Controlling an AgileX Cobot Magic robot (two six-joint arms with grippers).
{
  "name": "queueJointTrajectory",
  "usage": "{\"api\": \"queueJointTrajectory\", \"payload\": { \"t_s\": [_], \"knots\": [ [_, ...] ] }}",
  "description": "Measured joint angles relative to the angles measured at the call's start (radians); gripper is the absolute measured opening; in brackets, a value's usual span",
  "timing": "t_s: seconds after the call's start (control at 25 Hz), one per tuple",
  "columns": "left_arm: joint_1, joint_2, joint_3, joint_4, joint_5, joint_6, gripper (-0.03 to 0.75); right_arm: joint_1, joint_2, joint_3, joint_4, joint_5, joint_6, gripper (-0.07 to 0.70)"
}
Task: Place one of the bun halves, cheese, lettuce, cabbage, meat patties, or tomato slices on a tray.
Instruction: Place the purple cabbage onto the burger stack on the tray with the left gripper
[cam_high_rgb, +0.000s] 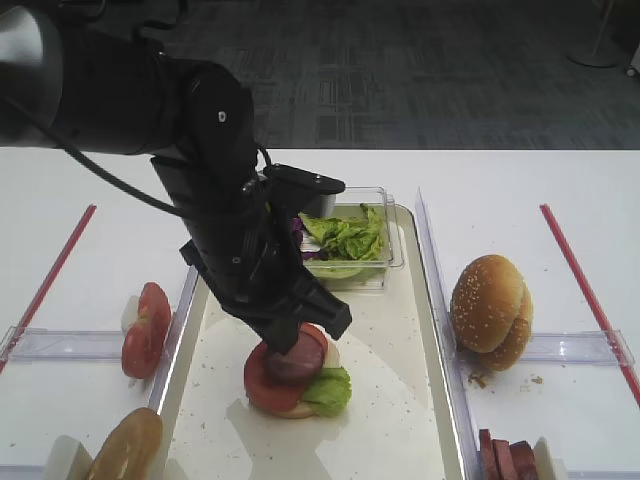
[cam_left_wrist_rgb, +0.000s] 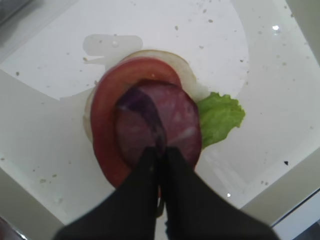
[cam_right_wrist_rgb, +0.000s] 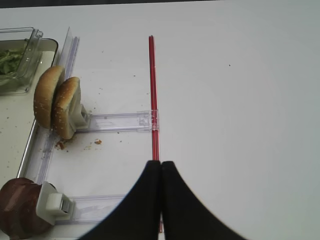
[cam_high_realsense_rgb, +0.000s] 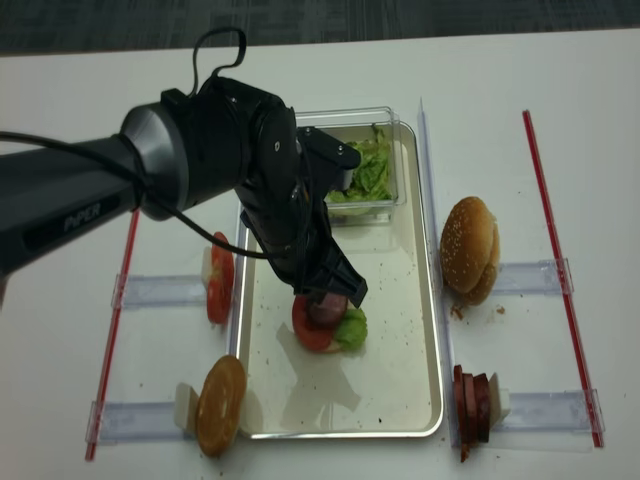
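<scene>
On the cream tray (cam_high_rgb: 400, 400) stands a stack: a bun half (cam_left_wrist_rgb: 187, 75) at the bottom, lettuce (cam_left_wrist_rgb: 220, 117), a tomato slice (cam_left_wrist_rgb: 105, 110) and a meat patty (cam_left_wrist_rgb: 180, 120). A dark purple cabbage leaf (cam_left_wrist_rgb: 140, 107) lies across the patty, its near end pinched between the tips of my left gripper (cam_left_wrist_rgb: 160, 150), which is shut on it. From above, the left gripper (cam_high_rgb: 300, 345) hangs right over the stack (cam_high_rgb: 295, 385). My right gripper (cam_right_wrist_rgb: 161, 164) is part open and holds nothing, over bare table by a red strip (cam_right_wrist_rgb: 153, 90).
A clear box of lettuce (cam_high_rgb: 345, 240) sits at the tray's far end. Tomato slices (cam_high_rgb: 145, 330) and a bun half (cam_high_rgb: 125, 450) stand in holders left of the tray. Right of it are sesame bun halves (cam_high_rgb: 490, 310) and meat patties (cam_high_rgb: 505, 460).
</scene>
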Motion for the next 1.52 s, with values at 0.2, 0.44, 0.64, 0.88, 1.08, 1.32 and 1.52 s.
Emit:
{"api": "queueJointTrajectory", "payload": {
  "t_s": [0.2, 0.44, 0.64, 0.88, 1.08, 1.32, 1.52],
  "knots": [
    [0.0, 0.0, 0.0, 0.0, -0.012, 0.0, -0.006, 0.0, 0.0, 0.0, 0.0, 0.0, 0.0, 0.364],
    [0.0, 0.0, 0.0, 0.0, -0.018, 0.002, -0.006, 0.0, 0.0, 0.0, 0.0, 0.0, 0.0, 0.364],
    [0.0, 0.0, 0.0, 0.0, -0.022, 0.004, -0.006, 0.0, 0.0, 0.0, 0.0, 0.0, 0.0, 0.364],
    [0.0, 0.0, 0.0, 0.0, -0.031, 0.004, -0.006, 0.0, 0.0, 0.0, 0.0, 0.0, 0.0, 0.364],
    [0.0, 0.0, 0.0, 0.0, -0.037, 0.007, -0.001, 0.0, 0.0, 0.0, 0.0, 0.0, 0.0, 0.364],
    [0.0, 0.0, 0.0, 0.0, -0.037, 0.023, 0.081, 0.0, 0.0, 0.0, 0.0, 0.0, 0.0, 0.364],
    [0.0, 0.0, 0.0, 0.0, -0.027, 0.03, 0.283, 0.0, 0.0, 0.0, 0.0, 0.0, 0.0, 0.364]
  ]
}}
